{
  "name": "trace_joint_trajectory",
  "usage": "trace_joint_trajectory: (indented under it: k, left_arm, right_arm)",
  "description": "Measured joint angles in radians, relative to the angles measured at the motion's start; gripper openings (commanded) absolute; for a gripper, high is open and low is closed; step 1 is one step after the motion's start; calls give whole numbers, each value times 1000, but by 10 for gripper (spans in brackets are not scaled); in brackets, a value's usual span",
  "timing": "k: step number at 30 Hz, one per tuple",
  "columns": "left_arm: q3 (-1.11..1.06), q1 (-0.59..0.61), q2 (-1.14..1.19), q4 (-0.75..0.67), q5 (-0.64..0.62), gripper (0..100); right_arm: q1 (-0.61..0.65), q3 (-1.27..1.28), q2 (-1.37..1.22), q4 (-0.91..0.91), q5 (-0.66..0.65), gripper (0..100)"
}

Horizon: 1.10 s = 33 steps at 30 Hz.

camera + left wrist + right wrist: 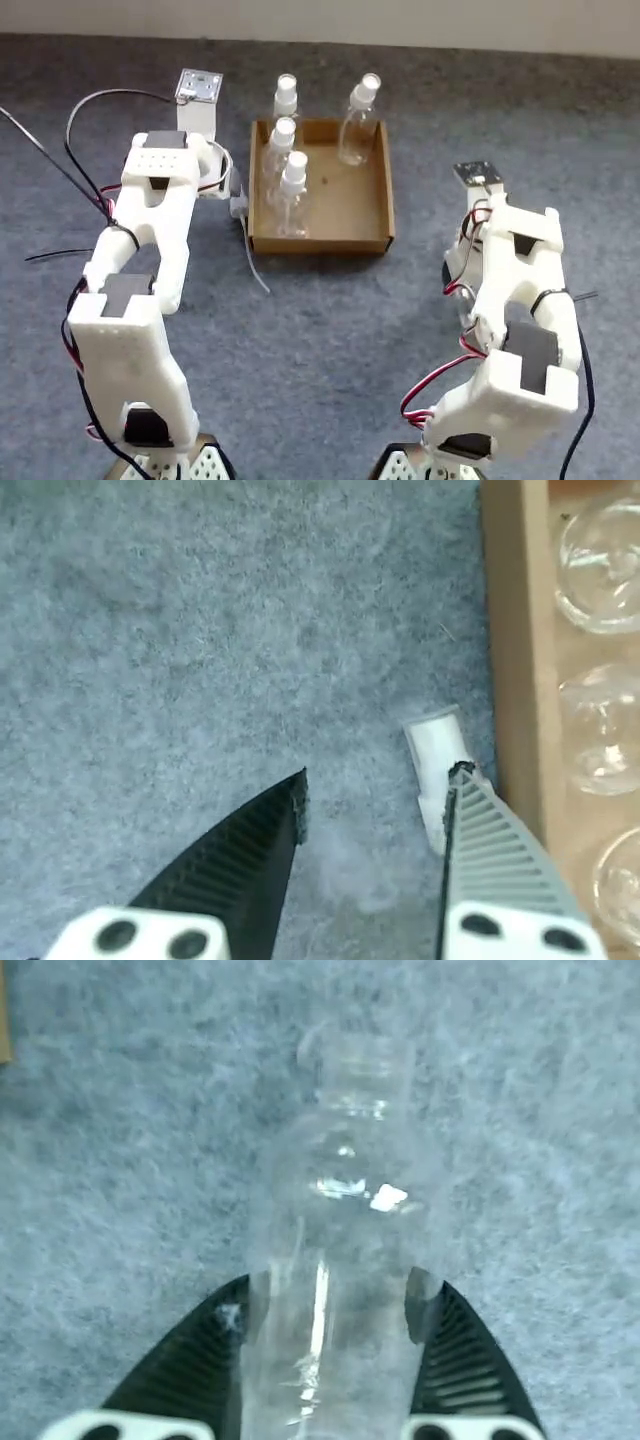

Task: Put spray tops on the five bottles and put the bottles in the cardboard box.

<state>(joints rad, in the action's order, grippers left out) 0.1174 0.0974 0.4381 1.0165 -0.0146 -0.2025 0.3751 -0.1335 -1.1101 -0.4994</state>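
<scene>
The right gripper (330, 1305) is clamped on an uncapped bottle (345, 1190), one black finger pressed to each side of the clear body. The bare threaded neck points away from the gripper over the grey carpet (330, 340). Whether the bottle rests on the carpet or hangs above it cannot be told.

The left gripper (380, 780) hangs just beside the outer left wall of the cardboard box (320, 243), its fingers spread wide apart and nothing between them. A loose white spray top (433, 742) lies on the carpet against that wall, at the tip of the pale finger. The wrist view does not show whether finger and top touch. In the high view the top's thin tube trails across the carpet toward the arms' bases.

Four capped bottles (293, 185) stand upright in the box, three in a row along its left wall and one at its far right corner.
</scene>
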Motion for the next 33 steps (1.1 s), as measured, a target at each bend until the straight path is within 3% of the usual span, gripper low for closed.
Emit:
trace_joint_trajectory:
  k: [8, 15, 22, 33]
  left_arm:
    - [0, -6, 2, -71, -38, 214]
    - [43, -40, 147, -83, -40, 213]
    - [103, -41, 173, -9, -40, 61]
    - [157, 3, 175, 103, -37, 53]
  right_arm:
    - [0, 0, 0, 0, 0, 134]
    - [0, 0, 0, 0, 0, 135]
    - [0, 0, 0, 0, 0, 135]
    - [0, 0, 0, 0, -2, 142]
